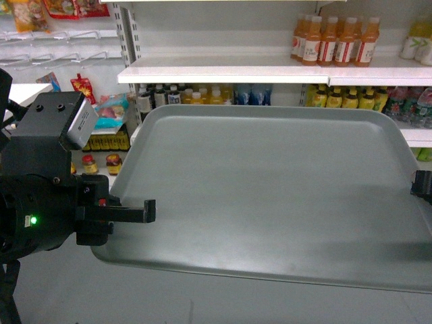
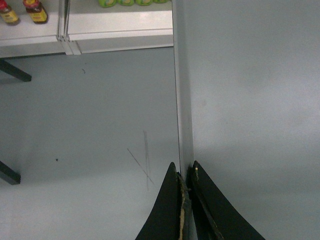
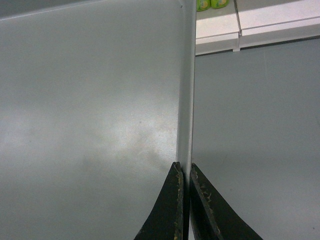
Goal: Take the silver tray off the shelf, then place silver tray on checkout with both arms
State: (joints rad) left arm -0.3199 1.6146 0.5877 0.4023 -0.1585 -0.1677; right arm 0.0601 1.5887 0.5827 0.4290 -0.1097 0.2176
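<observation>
Head view: the silver tray (image 1: 270,196) fills most of the frame, a large flat rectangle in matte grey-green with rounded corners and a low raised rim; its surface is bare and shows faint scuffs and a soft sheen; it hangs in the air in front of the shelf (image 1: 223,69), with grey floor visible under its near edge; its long axis runs left to right across the view, the far long edge toward the shelving, and the plate lies roughly level. The left end effector (image 1: 147,211) sits at the tray's left short edge, its black fingers at the rim, behind it a bulky black arm with a green light; the right end effector (image 1: 421,183) shows only as a black sliver at the tray's right edge. Orange juice bottles (image 1: 335,40) stand on the upper board, and more bottles line the rows below.

Left wrist view: the left end effector (image 2: 186,175) has its two black fingers drawn narrow, closed on the tray rim (image 2: 182,100), which runs straight away from the camera; the tray surface lies to the right, the grey floor (image 2: 90,125) to the left, and a white shelf base is at the top.

Right wrist view: the right end effector (image 3: 184,172) is likewise pinched tight on the opposite rim; the tray surface spreads to the left; floor and white shelf base lie to the right.
</observation>
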